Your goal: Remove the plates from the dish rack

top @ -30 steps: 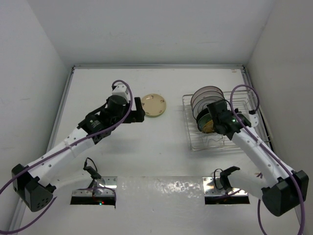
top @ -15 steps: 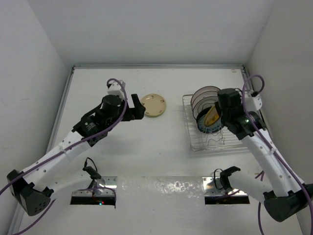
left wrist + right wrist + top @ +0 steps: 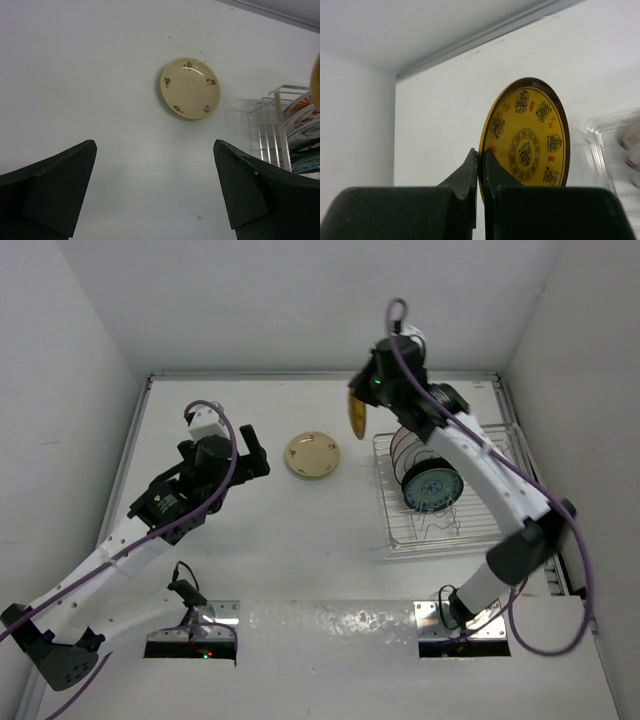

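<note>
My right gripper (image 3: 480,156) is shut on the rim of a yellow plate (image 3: 530,137) with dark emblems and a dark rim. It holds that plate (image 3: 356,414) on edge, high in the air, left of the rack's far end. The silver wire dish rack (image 3: 395,530) stands at the right with several plates upright in it, a teal-patterned one (image 3: 432,489) in front. A cream plate (image 3: 313,455) with small marks lies flat on the table, also in the left wrist view (image 3: 190,88). My left gripper (image 3: 155,187) is open and empty, hovering left of and nearer than that plate.
White walls close the table on the left, back and right. The rack's corner (image 3: 272,125) shows at the right of the left wrist view. Two metal plates (image 3: 192,630) sit at the near edge by the arm bases.
My right gripper has lifted the yellow plate out of the rack and swung it up and to the left. My left gripper has drawn back left, away from the cream plate.
</note>
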Motion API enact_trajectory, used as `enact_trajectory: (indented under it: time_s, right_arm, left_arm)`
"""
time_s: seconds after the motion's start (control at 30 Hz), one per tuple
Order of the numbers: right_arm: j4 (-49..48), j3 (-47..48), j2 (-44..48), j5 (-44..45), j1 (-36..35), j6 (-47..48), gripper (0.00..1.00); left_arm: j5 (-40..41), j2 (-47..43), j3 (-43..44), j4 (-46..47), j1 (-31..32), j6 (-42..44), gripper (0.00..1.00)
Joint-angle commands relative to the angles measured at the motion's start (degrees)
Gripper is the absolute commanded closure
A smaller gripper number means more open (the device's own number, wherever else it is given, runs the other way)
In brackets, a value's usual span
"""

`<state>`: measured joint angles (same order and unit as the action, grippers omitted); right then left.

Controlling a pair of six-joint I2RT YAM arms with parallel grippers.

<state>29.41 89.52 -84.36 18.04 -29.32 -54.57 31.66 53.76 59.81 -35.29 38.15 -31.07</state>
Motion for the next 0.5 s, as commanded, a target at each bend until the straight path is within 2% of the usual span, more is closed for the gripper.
enact_trajectory:
  time_s: [0.0, 0.07, 0.13, 0.3, 0.47]
  right_arm:
    - [1.2, 15.3, -12.7, -7.5, -5.5, 17.7, 1.0]
    - [3.1, 20.9, -17.0, -6.4, -6.6, 21.0, 1.0]
    - [2.8, 22.3, -21.3, -5.7, -7.2, 22.8, 1.0]
    - [-0.7, 19.7, -26.5, -6.2, -8.7, 27.0, 1.0]
    - [-2.2, 18.0, -31.0, -3.9, -10.9, 31.6, 1.0]
  left_arm:
    - [5.4, -2.7, 2.6, -4.2, -0.2, 1.2, 0.0]
    - [6.4, -4.1, 2.7, -5.6, -0.2, 1.4, 0.0]
    - [8.3, -5.5, 2.9, -8.0, -0.3, 1.1, 0.0]
    - [13.9, -8.8, 2.3, -11.7, -0.3, 0.7, 0.0]
    - [15.5, -11.9, -0.5, -10.7, -0.3, 1.6, 0.0]
